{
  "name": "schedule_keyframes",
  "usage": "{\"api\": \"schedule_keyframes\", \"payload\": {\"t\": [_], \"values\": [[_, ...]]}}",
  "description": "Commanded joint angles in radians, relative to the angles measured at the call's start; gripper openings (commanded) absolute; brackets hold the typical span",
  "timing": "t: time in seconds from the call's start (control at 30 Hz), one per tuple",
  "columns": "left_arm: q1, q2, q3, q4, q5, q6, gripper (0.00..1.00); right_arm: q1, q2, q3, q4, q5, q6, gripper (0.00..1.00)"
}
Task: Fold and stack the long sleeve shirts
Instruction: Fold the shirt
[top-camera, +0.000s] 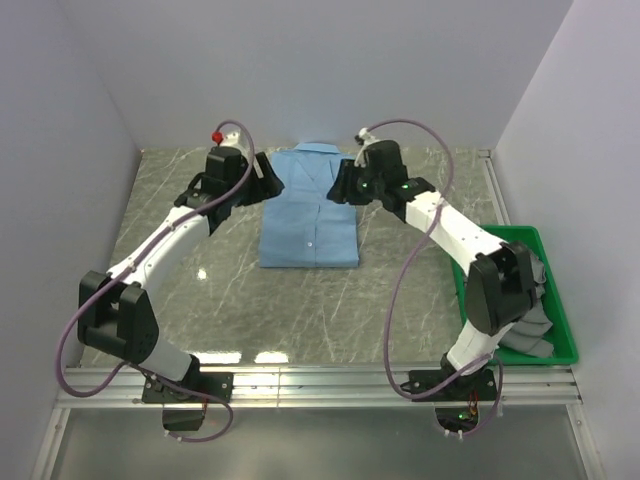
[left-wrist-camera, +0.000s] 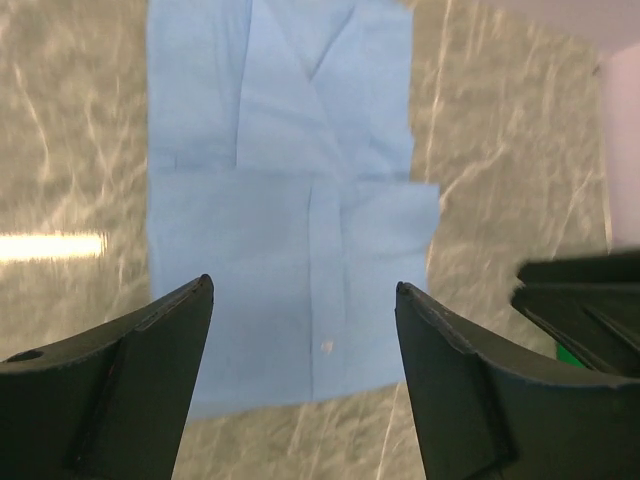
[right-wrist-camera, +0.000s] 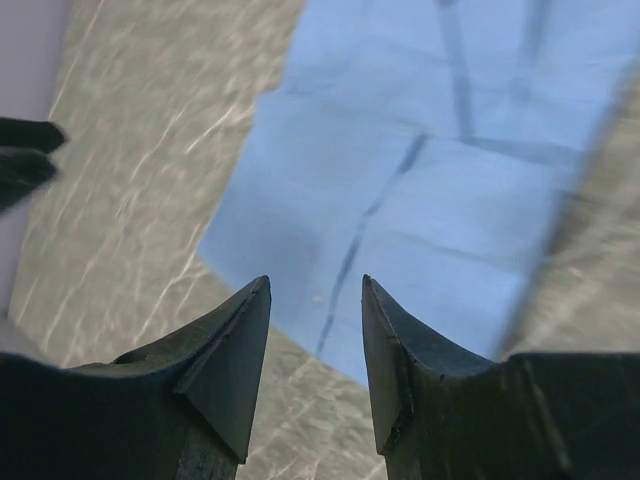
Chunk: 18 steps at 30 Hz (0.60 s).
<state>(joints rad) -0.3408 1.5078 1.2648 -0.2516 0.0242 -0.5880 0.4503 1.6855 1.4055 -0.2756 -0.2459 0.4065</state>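
Left gripper (left-wrist-camera: 302, 285) has its jaws wide apart and empty, with the folded light blue shirt (left-wrist-camera: 290, 200) just ahead of them. Right gripper (right-wrist-camera: 316, 280) is partly open over the same shirt, also gripping nothing.

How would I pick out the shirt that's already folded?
On the grey marbled table, look to the middle of the far side. There lies the light blue shirt, folded into a rectangle, collar farthest back. It alone is blue and flat; the grey cloth sits bunched in the green tray at right.
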Motion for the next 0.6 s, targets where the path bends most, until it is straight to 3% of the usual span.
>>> {"api": "schedule_keyframes", "payload": {"t": [0.0, 0.1, 0.23, 0.43, 0.57], "values": [[-0.017, -0.029, -0.102, -0.018, -0.021, 0.016, 0.78, 0.040, 0.098, -0.017, 0.125, -0.211, -0.055, 0.49], [-0.018, -0.060, -0.169, -0.009, -0.052, -0.002, 0.77, 0.045, 0.185, -0.008, 0.208, -0.315, -0.020, 0.49], [-0.018, -0.049, -0.228, 0.018, -0.033, -0.061, 0.72, 0.033, 0.302, 0.030, 0.240, -0.328, 0.008, 0.49], [-0.023, 0.045, -0.317, 0.072, 0.063, -0.211, 0.46, -0.035, 0.450, 0.047, 0.349, -0.407, 0.094, 0.48], [-0.023, 0.098, -0.387, 0.078, 0.060, -0.260, 0.35, -0.081, 0.480, 0.046, 0.381, -0.449, 0.121, 0.48]]}}
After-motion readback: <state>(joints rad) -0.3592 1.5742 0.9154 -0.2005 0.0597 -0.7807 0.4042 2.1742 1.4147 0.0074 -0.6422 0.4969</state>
